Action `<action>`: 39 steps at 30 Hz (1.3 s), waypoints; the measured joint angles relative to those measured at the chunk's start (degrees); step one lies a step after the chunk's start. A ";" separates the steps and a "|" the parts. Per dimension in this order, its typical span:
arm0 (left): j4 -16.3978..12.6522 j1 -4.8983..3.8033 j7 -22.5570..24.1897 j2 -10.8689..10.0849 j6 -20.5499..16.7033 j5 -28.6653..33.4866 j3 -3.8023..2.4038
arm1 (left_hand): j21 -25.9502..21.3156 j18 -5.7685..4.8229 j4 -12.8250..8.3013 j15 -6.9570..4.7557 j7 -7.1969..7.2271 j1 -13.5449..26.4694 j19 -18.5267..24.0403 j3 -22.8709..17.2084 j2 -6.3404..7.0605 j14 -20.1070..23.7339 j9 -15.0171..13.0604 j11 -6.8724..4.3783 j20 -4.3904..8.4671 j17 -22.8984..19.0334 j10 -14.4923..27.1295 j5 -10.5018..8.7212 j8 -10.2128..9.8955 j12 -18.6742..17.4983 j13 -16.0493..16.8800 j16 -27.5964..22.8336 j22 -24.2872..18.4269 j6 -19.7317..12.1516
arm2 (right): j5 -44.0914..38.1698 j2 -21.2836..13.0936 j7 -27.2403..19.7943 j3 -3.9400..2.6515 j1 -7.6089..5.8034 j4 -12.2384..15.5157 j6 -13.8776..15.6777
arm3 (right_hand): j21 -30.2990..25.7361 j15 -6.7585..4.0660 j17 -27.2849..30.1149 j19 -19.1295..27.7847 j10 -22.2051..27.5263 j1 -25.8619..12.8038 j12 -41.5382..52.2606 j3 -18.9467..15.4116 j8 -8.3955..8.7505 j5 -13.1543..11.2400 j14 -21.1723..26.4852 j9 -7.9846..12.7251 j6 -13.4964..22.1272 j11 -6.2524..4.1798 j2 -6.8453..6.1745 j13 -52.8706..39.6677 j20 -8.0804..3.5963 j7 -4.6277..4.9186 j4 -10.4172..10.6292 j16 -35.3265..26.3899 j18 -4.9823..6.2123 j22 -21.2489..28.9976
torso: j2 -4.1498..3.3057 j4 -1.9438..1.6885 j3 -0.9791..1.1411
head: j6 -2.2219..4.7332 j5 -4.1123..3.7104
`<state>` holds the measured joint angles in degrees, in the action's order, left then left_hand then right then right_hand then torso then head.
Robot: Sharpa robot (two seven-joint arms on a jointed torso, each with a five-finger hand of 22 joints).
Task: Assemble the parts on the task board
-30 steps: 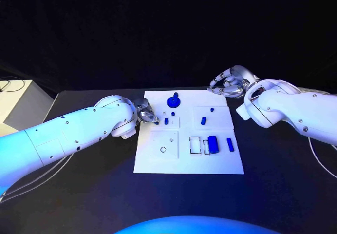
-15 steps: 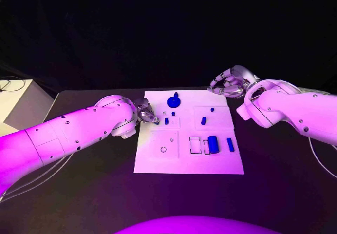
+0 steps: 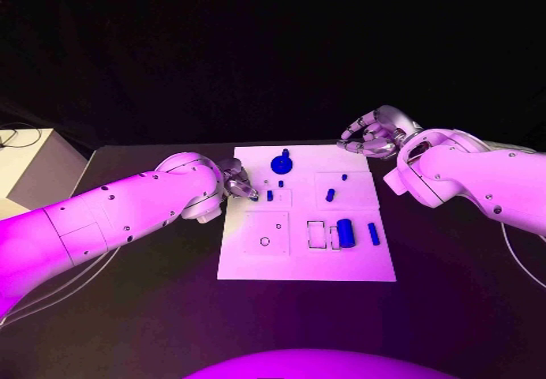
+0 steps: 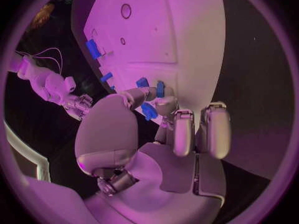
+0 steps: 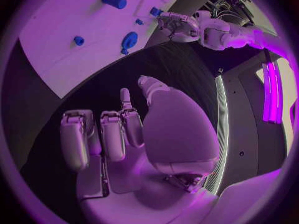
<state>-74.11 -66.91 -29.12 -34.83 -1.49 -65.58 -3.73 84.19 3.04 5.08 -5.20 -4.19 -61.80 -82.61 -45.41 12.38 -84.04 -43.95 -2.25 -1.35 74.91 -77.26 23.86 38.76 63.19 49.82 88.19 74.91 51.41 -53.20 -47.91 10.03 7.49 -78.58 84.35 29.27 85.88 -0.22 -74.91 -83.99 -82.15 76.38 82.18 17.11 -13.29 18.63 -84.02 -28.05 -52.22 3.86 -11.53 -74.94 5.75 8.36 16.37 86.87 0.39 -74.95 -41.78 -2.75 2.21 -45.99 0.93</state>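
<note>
Task board (image 3: 307, 260) lies flat in the middle of the black table (image 3: 455, 316), white, with blue parts spread over it. Far edge: a round blue part (image 3: 281, 165). Mid-board: two small blue pegs (image 3: 330, 194) on the right side. Near right: a blue cylinder (image 3: 345, 232) lying just beside a slimmer blue bar (image 3: 373, 233).

Left hand (image 3: 237, 184) sits at the board's left edge — the wrist view shows a small blue part (image 4: 148, 110) pinched between its thumb and a finger, the remaining fingers curled in.

Right hand (image 3: 373, 134) hovers off the board's far right corner, fingers curled in and holding nothing — well apart from every part
</note>
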 measured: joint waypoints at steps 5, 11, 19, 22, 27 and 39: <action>0.24 -0.08 -0.03 0.16 0.61 -0.16 -0.07 | 0.00 0.00 -0.47 0.00 -0.22 0.01 0.00 0.47 0.01 0.00 0.00 0.10 0.00 0.00 -0.48 0.00 0.08 1.14 1.47 0.33 0.00 0.22 | -0.05 -0.03 0.00 0.00 0.00 0.02 0.00 | 0.00 0.00 0.00 0.00 0.00 0.00 0.00 0.00 0.00 0.00 0.00 0.00 0.00 0.00 0.00 0.00 0.00 0.00 0.00 0.00 0.00 0.00 | -0.01 0.03 0.02 | -0.09 -0.02; 0.52 -0.17 -0.04 0.35 1.22 -0.26 -0.15 | 0.00 0.00 -0.63 0.00 -0.36 0.55 0.00 0.63 -0.21 0.00 0.01 0.10 0.00 0.00 -0.90 0.00 0.37 1.55 2.33 0.56 0.00 0.36 | -0.09 -0.04 0.00 -0.02 0.00 0.05 0.01 | 0.00 0.00 0.00 0.00 0.00 0.00 0.00 0.00 0.00 0.31 0.00 -0.05 0.00 0.00 0.00 0.01 0.00 0.00 0.00 0.00 0.00 0.01 | -0.01 0.03 0.01 | -0.26 -0.10; 0.81 -0.23 -0.08 0.59 1.59 -0.41 -0.19 | 0.00 0.00 -1.23 0.01 -0.22 1.23 -0.21 1.17 -0.12 -0.01 0.00 -0.19 0.21 0.00 -1.23 0.00 0.38 1.77 2.65 0.56 0.00 0.64 | -0.11 -0.05 -0.04 -0.02 0.00 0.08 0.02 | 0.00 0.00 0.00 0.00 0.21 0.00 0.00 0.02 0.00 0.34 0.00 -0.05 0.00 -0.21 0.00 0.01 0.00 0.00 0.02 0.00 0.00 0.01 | -0.01 0.01 -0.02 | -0.31 -0.16; 0.86 -0.24 -0.10 0.66 1.69 -0.48 -0.20 | 0.00 0.00 -1.61 -0.03 0.10 1.52 -0.21 1.55 0.17 0.03 0.00 -0.32 0.21 0.00 -1.54 0.00 0.38 1.77 2.75 0.56 0.00 0.95 | -0.11 -0.05 -0.06 -0.01 0.00 0.09 0.02 | 0.00 0.00 0.00 0.00 0.21 0.00 0.00 0.16 0.00 0.34 0.00 -0.05 0.00 -0.21 0.00 0.02 0.00 0.00 0.16 0.00 0.00 0.01 | -0.02 0.00 -0.04 | -0.35 -0.16; 0.93 -0.25 -0.14 0.75 1.76 -0.58 -0.20 | 0.00 0.00 -1.87 -0.20 0.28 1.67 -0.21 1.81 0.31 0.21 -0.07 -0.49 0.21 0.00 -1.72 -0.01 0.39 1.77 2.81 0.56 -0.01 1.14 | -0.12 -0.05 -0.07 0.00 0.00 0.10 0.03 | 0.00 0.00 0.00 0.00 0.21 0.00 0.00 0.32 0.00 0.67 0.00 -0.05 0.00 -0.21 0.00 0.02 0.00 0.00 0.00 0.00 0.00 0.02 | -0.03 0.01 -0.03 | -0.39 -0.16; 1.00 -0.24 -0.15 0.84 1.95 -0.70 -0.20 | 0.00 0.01 -2.64 -0.43 0.86 2.57 -0.21 2.58 0.61 -0.01 -3.25 -0.71 0.21 0.00 -2.13 -0.68 -0.15 1.77 2.91 0.56 0.00 1.83 | -0.12 -0.05 -0.20 -0.02 0.00 0.16 0.22 | -0.22 0.00 0.00 0.00 0.21 -0.31 -0.23 0.31 0.00 0.92 0.00 -0.10 0.00 -0.20 -0.31 0.03 0.00 0.00 0.00 0.00 0.00 0.03 | -0.03 -0.02 -0.04 | -0.49 -0.17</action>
<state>-73.11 -67.16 -29.27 -34.00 0.46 -66.28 -3.93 84.19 3.04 2.44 -5.63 -3.33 -59.23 -82.82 -42.84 12.99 -84.05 -47.20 -2.96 -1.14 74.91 -79.39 23.18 38.60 64.95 52.72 88.75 74.91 53.24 -53.33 -47.96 9.83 7.47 -78.58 84.51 29.49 85.66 -0.22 -74.90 -83.99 -81.95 76.07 81.95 17.42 -13.28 19.55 -84.02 -28.15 -52.22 3.65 -11.84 -74.91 5.75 8.37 16.37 86.87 0.39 -74.92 -41.81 -2.76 2.17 -46.48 0.76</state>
